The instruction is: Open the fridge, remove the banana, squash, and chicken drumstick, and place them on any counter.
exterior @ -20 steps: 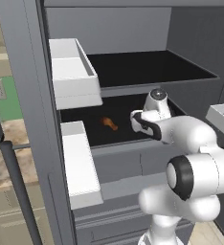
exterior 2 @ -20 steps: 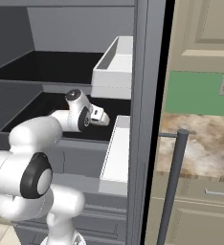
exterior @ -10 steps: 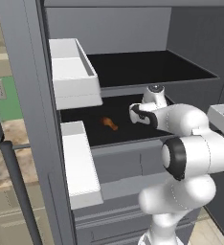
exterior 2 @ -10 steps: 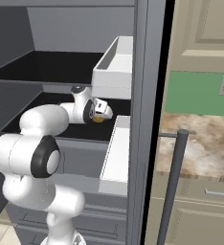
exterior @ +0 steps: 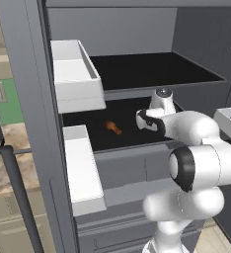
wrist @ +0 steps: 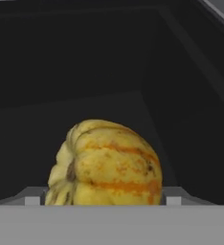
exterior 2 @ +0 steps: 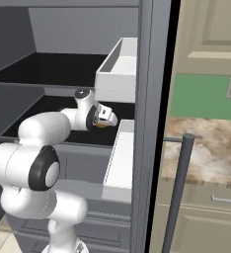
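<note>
The fridge [exterior: 23, 99] stands open, and my arm reaches into its lower dark shelf. In the hand view the round yellow-olive squash [wrist: 106, 162] rests on the shelf floor right in front of the camera. My gripper [wrist: 103, 200] is open, one fingertip [wrist: 35, 198] close on each side of the squash. A sliver of the squash [exterior 2: 102, 125] peeks out beside the gripper [exterior 2: 107, 119] in the right base view. The brown chicken drumstick [exterior: 112, 127] lies on the same shelf, left of the gripper [exterior: 141, 120]. The banana is out of view.
White door bins [exterior: 73, 74] [exterior: 83, 168] jut from the open door near the shelf. A dark vertical handle bar [exterior 2: 179, 188] stands in front of the mottled stone counter [exterior 2: 211, 143]. An upper black shelf [exterior: 152, 69] hangs just above the hand.
The hand has pushed deeper into the lower shelf and settled around the squash. The fingers have drawn in slightly. The drumstick has not moved.
</note>
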Controlling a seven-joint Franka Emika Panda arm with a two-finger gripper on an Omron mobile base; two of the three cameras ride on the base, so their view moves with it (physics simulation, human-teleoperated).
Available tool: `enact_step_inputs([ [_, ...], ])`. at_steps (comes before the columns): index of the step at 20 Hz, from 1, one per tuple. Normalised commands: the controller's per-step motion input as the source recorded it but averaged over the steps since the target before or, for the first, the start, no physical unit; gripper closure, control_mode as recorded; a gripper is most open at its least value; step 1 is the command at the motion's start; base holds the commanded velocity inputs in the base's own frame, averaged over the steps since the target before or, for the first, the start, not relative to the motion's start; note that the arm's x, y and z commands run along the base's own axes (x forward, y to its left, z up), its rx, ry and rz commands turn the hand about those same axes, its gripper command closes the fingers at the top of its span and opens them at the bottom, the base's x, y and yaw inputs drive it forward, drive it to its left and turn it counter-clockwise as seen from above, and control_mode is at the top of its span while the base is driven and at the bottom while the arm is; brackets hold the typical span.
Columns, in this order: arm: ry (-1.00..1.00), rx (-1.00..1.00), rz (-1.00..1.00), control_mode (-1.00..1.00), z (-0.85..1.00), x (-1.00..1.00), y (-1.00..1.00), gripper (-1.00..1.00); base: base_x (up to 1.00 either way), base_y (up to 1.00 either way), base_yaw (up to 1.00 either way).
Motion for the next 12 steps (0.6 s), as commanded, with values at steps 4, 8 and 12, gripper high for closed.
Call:
enact_step_inputs([
  [4,0.0,0.0,0.0,-1.0,-0.2,-0.02,-0.06,1.0,0.0,0.0,0.0],
  [8,0.0,0.0,0.0,-1.0,0.0,0.0,0.0,1.0,0.0,0.0,0.0],
  [12,0.0,0.0,0.0,-1.0,-0.16,0.0,-0.01,1.0,0.0,0.0,0.0],
])
